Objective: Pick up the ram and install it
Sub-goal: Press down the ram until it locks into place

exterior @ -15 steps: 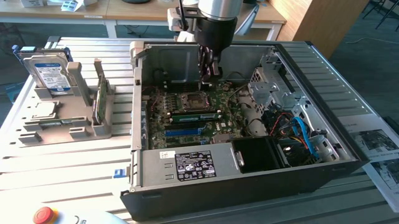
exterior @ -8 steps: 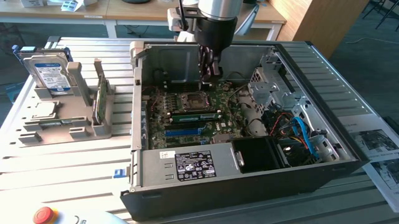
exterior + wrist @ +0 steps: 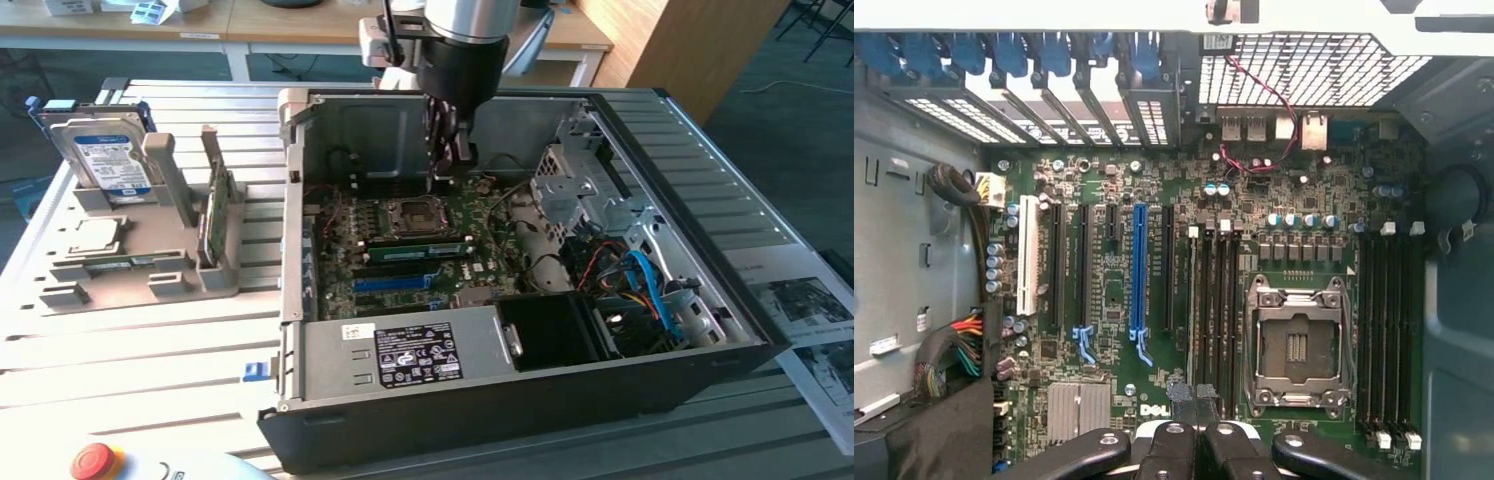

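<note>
Hovering inside open computer case (image 3: 694, 370), claw (image 3: 451, 160) fully closed, gripping nothing visible. Pointing down at motherboard (image 3: 1114, 250), near memory slots (image 3: 1216, 310) beside CPU socket (image 3: 1296, 345). Sitting well apart from claw, ram (image 3: 214, 205) standing upright in grey holder (image 3: 120, 275) on table (image 3: 147, 370), toward exterior view's left.

The red button (image 3: 96, 461) is cut off by the bottom edge of the exterior view. The words on the black label (image 3: 418, 354) are too small to read. In the wrist view, the bottom edge cuts off the fingers (image 3: 1176, 452).
</note>
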`<state>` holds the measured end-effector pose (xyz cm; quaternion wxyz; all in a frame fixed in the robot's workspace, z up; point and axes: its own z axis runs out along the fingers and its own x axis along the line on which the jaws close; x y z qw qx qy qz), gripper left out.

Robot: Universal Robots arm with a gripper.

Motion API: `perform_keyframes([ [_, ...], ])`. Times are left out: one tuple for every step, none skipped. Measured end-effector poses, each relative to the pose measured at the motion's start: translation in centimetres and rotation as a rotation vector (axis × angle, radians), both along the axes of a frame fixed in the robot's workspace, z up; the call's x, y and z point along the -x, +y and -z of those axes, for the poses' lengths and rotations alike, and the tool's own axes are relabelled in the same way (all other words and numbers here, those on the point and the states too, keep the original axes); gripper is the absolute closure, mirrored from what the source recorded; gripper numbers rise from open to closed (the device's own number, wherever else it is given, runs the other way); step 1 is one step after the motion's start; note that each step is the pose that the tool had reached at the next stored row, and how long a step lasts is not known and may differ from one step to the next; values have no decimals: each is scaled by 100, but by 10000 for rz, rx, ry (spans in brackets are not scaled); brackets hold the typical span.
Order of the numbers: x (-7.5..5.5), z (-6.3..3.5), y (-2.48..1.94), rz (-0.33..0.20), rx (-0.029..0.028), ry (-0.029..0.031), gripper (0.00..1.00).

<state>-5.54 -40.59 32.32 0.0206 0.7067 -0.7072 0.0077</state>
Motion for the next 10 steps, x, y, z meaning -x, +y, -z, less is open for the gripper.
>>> perform_keyframes([
  [-7, 0, 0, -5, 0, 1, 90],
  [-16, 0, 0, -9, 0, 1, 90],
  [-25, 0, 0, -13, -1, 0, 90],
  [-30, 1, 0, -16, -2, 0, 90],
  [-30, 1, 0, -16, -2, 0, 90],
  [-30, 1, 0, -16, -2, 0, 90],
  [-30, 1, 0, -16, -3, 0, 90],
  [-30, -2, 0, -16, -2, 0, 90],
  [-30, -8, 1, -16, -2, 1, 90],
  [-30, -15, 0, -16, -2, 1, 90],
])
